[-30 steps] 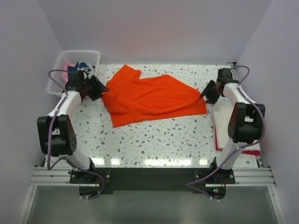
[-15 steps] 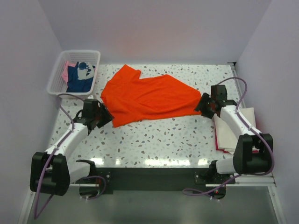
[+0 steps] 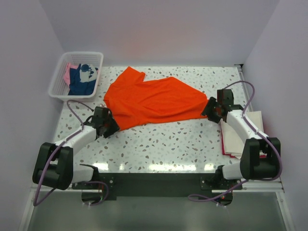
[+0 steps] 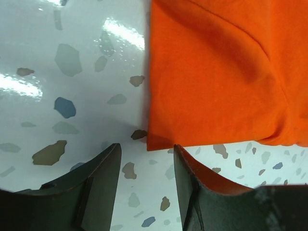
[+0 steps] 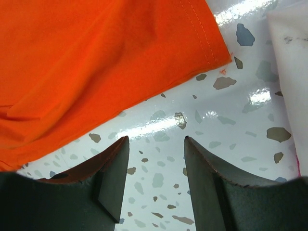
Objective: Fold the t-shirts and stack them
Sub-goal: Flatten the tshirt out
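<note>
Left jaws: spread wide and empty on the left gripper (image 4: 147, 156), with a corner of the bright orange cloth t-shirt (image 4: 216, 72) lying just ahead of the gap.
Right jaws: parted and holding nothing on the right gripper (image 5: 156, 144), just short of the shirt's stitched hem corner.
Orange shirt: spread across the white speckled terrazzo table (image 3: 163, 144), between both grippers.
Right edge: cream-white folded t-shirt (image 3: 240, 132) lying on a red shirt (image 3: 224, 153).
Far left: white plastic mesh basket (image 3: 57, 81) holding a navy blue shirt (image 3: 79, 85) and a pink shirt (image 3: 69, 73).
</note>
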Controlling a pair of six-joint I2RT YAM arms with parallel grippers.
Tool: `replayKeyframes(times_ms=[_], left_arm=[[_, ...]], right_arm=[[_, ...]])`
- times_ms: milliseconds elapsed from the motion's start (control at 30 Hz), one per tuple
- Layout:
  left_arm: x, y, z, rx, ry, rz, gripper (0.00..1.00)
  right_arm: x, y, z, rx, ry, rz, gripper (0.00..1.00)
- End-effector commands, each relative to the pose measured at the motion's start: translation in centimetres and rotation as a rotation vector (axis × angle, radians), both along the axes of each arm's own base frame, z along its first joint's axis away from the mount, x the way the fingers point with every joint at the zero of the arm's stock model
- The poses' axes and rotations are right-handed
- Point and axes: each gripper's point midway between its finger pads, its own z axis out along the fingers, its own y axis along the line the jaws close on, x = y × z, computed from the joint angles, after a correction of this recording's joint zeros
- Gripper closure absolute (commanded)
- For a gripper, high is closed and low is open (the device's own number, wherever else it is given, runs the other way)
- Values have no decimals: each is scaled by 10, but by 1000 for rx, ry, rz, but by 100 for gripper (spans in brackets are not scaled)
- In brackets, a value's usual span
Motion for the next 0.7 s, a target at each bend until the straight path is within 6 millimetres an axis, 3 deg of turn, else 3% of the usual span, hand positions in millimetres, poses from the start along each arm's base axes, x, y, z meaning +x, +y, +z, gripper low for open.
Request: replayKeyframes(times_ms=[0, 133, 233, 333, 367, 467, 600, 667], left_arm=[[17, -12, 9, -15, -62, -2, 48], [22, -16, 5, -28, -72, -1, 50], [27, -20, 4, -43, -74, -7, 57], [32, -24, 7, -56, -86, -23, 74], [33, -25, 9, -56, -94, -29, 85], [37, -23, 23, -45, -126, -32, 100], [43, -15, 61, -19, -217, -15, 100], [37, -8, 69, 9, -217, -5, 100]], right_arm=[[7, -5, -3, -19, -21, -25, 47], [9, -5, -3, -17, -26, -29, 48], [10, -7, -7, -32, -16, -37, 48], [8, -9, -14, -38, 2, -40, 49], [7, -9, -16, -41, 8, -42, 49], [5, -13, -23, -63, 29, -52, 49], [3, -19, -28, -86, 49, -68, 49], [1, -22, -31, -103, 62, -78, 49]])
